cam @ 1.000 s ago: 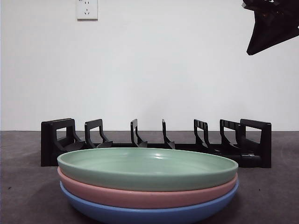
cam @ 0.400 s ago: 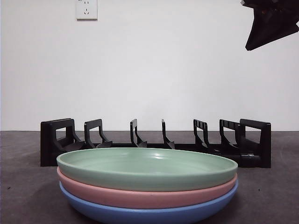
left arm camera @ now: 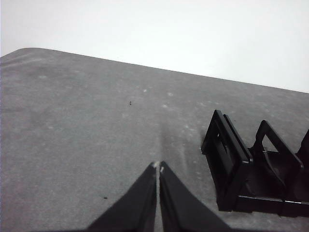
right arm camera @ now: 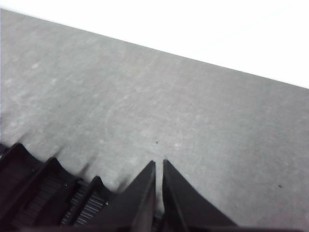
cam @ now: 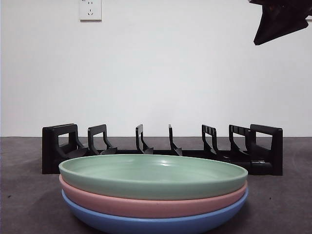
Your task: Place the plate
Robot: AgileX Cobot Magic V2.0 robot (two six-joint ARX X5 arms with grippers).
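Observation:
A stack of three plates sits close in the front view: a green plate (cam: 153,174) on top, a pink plate (cam: 146,204) under it, a blue plate (cam: 156,224) at the base. Behind them stands a black slotted plate rack (cam: 161,148). My right gripper (right arm camera: 159,164) hangs shut and holds nothing, high above the rack's right end; it shows as a black tip (cam: 278,19) in the front view. My left gripper (left arm camera: 159,166) is shut, holding nothing, over bare table just off the rack's left end (left arm camera: 231,166).
The dark grey table (cam: 282,204) runs back to a white wall with a socket (cam: 90,9). The rack's ridged dividers (right arm camera: 53,193) lie below the right gripper.
The black gripper tip at the top right of the front view has risen slightly and shifted a little left. The plates and rack have not moved.

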